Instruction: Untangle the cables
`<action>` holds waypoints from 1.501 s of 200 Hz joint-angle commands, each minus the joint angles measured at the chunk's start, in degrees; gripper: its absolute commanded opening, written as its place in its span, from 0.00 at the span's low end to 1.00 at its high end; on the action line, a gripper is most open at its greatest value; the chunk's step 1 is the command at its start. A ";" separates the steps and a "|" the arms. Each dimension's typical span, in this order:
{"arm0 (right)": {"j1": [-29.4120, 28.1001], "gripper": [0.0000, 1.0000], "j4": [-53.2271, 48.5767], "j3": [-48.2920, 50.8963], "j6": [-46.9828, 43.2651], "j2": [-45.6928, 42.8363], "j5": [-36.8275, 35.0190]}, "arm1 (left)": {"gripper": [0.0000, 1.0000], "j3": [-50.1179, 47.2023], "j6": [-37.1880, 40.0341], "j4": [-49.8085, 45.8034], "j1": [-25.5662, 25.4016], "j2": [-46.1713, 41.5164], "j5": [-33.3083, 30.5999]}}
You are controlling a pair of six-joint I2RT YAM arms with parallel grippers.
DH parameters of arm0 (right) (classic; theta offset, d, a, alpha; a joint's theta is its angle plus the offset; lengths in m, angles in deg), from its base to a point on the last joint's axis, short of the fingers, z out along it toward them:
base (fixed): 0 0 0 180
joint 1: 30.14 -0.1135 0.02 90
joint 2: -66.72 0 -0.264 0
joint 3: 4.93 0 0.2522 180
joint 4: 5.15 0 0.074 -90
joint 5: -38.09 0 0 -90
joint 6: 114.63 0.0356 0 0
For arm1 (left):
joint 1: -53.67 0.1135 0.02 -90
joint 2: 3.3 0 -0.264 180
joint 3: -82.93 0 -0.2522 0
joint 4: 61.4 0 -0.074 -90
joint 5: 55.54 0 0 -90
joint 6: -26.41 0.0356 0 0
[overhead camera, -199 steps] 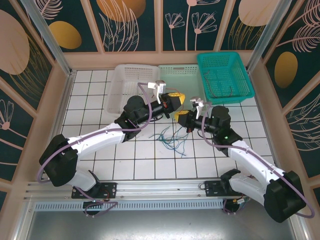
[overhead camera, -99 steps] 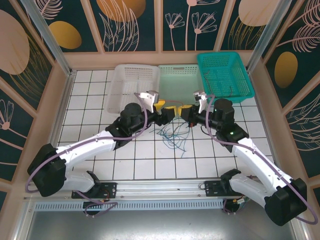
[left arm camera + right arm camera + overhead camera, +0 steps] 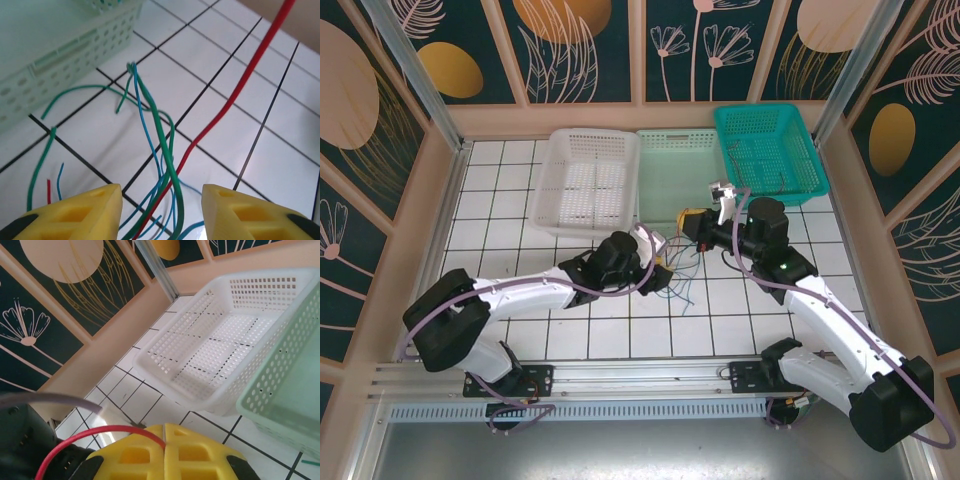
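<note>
Top external view: a white tiled surface [image 3: 500, 200] is lying inside a booth whose dark walls [image 3: 590, 50] are carrying painted flowers and gold discs. Three baskets are standing in a row along the far edge: white [image 3: 545, 190], pale green [image 3: 675, 175] and teal [image 3: 815, 150]. The cables [image 3: 678, 283] are lying in a loose bunch on the tiles in front of the pale green basket, between the two arms. The left claw [image 3: 663, 265] is reaching low at the bunch's left side. The right claw [image 3: 686, 220] is hovering above the bunch, near the pale green basket's front edge.

Left wrist view: the left claw [image 3: 162, 215] is standing spread, with green and blue cables [image 3: 155, 120] running between its yellow fingers [image 3: 75, 212]. A red cable [image 3: 235, 95] is rising taut to the upper right. The pale green basket's wall [image 3: 45, 65] is showing at upper left, beside black-grouted tiles [image 3: 240, 140].

Right wrist view: the right claw [image 3: 164, 450] is pressed together, pinching the red cable [image 3: 100, 431], which is arcing leftward from the seam. Beyond it the white basket [image 3: 200, 395] and pale green basket [image 3: 280, 370] are sitting touching, with the walls [image 3: 50, 305] behind.
</note>
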State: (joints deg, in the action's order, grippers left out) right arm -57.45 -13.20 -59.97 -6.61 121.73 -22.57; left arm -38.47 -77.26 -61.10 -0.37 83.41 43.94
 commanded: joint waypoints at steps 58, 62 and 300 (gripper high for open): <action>0.41 0.00 -1.72 -3.93 0.02 -1.37 -3.38 | 0.22 1.48 2.60 -2.51 -0.41 2.39 -2.46; 0.44 0.00 -2.03 -4.12 -0.08 -1.48 -3.49 | 0.20 1.48 2.51 -2.55 -0.38 2.47 -2.71; 28.84 0.00 -8.44 -30.02 -14.42 17.48 -27.68 | 0.14 1.13 0.67 -1.89 -0.38 4.45 -7.21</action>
State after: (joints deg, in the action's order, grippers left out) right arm -32.62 -26.42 -85.91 -19.51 133.77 -46.17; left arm -38.25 -75.84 -63.44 -0.46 87.02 37.29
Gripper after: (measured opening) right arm 0.048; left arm 0.137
